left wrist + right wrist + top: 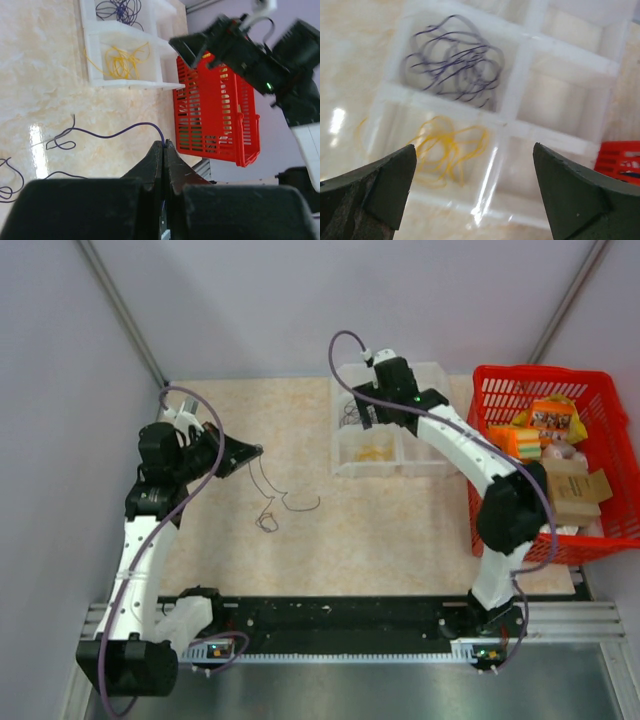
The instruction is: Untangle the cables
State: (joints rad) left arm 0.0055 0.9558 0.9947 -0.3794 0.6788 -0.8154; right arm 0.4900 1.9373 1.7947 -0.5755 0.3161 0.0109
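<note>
My left gripper (256, 450) (165, 143) is shut partway along a thin purple cable (120, 134), which trails down to the table and joins loose purple strands (275, 508) (12, 175). My right gripper (368, 420) (475, 165) is open and empty above a white compartment tray (345, 462) (520, 55). One compartment holds a bundle of purple cables (452, 65) (119, 9). The one beside it holds yellow cables (445, 150) (122, 60) (376, 451).
A red basket (483, 400) (215, 115) with boxes and packets stands right of the tray. Grey walls enclose the beige tabletop (400, 530). A black rail (340, 618) runs along the near edge.
</note>
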